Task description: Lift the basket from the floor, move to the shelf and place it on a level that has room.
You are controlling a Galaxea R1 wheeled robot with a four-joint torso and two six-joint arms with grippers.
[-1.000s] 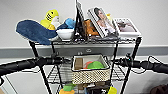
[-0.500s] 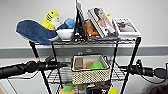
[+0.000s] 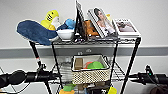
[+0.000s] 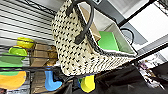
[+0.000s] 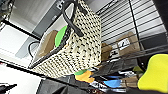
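Head view: basket (image 3: 90, 72) (brown block, green pieces inside) on shelf (image 3: 130, 62); pincer state unclear.

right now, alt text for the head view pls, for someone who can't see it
A woven basket sits on the second tier of a black wire shelf, with a robot arm at each side. The top tier holds plush toys, a white bowl and books.

Plain indoor room, office or lab-like — white wall (image 3: 150, 12), grey baseboard strip (image 3: 22, 52), black wire shelf (image 3: 131, 62) of toys and books (image 3: 113, 25)
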